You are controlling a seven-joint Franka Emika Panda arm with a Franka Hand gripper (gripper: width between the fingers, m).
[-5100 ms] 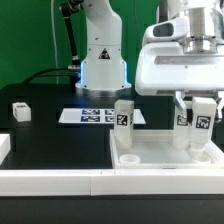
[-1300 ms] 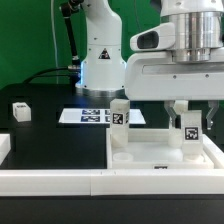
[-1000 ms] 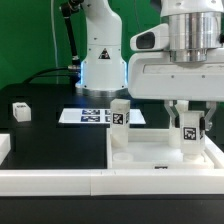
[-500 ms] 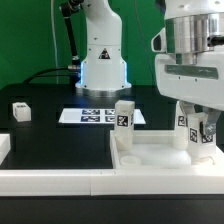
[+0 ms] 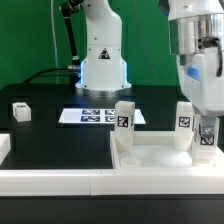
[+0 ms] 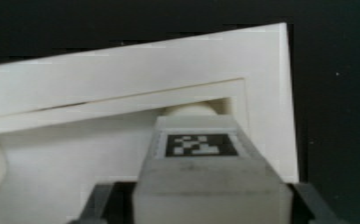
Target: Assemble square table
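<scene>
Exterior view: gripper (image 5: 207, 128) clamped on held leg (image 6: 202, 158), upright over top (image 5: 158, 158), near its corner on exterior view's right. Since five seconds ago wrist has turned and dropped, and held leg is lower. Rear leg (image 5: 186, 122) stands just beside it. Corner leg (image 5: 124, 117) upright at top's far corner on exterior view's left, unmoved. Loose leg (image 5: 20, 110) on black table (image 5: 50, 145), well apart, unmoved. Contact between held leg and top: cannot tell.
</scene>
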